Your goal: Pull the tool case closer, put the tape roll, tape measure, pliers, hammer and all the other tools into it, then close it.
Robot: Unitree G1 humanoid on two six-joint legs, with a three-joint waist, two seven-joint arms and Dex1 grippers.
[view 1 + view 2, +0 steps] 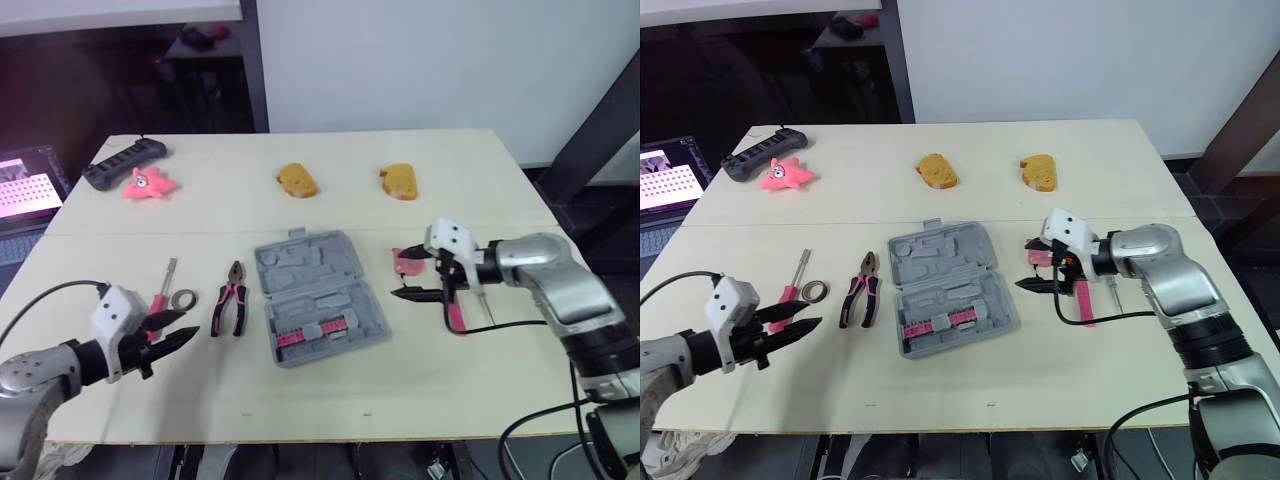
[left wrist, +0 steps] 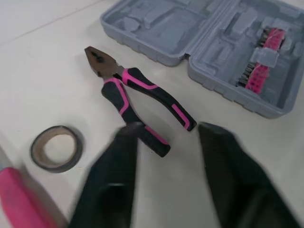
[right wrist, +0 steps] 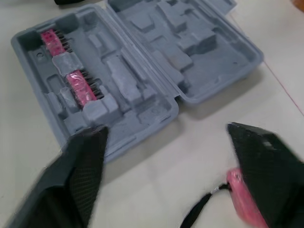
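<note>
Table (image 2: pixel 42 71): left claw (image 2: pixel 168 130), spread, frames pliers (image 2: pixel 137 92) and tape roll (image 2: pixel 56 148); right claw (image 3: pixel 166 128), spread, frames tool case (image 3: pixel 142 66).

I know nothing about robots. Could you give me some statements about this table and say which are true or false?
The grey tool case lies open. True.
The pliers are inside the case. False: they lie on the table, left of it.
The left gripper is open. True.
The right gripper holds the tape roll. False: it is open and empty; the roll lies on the table near the left gripper.
</note>
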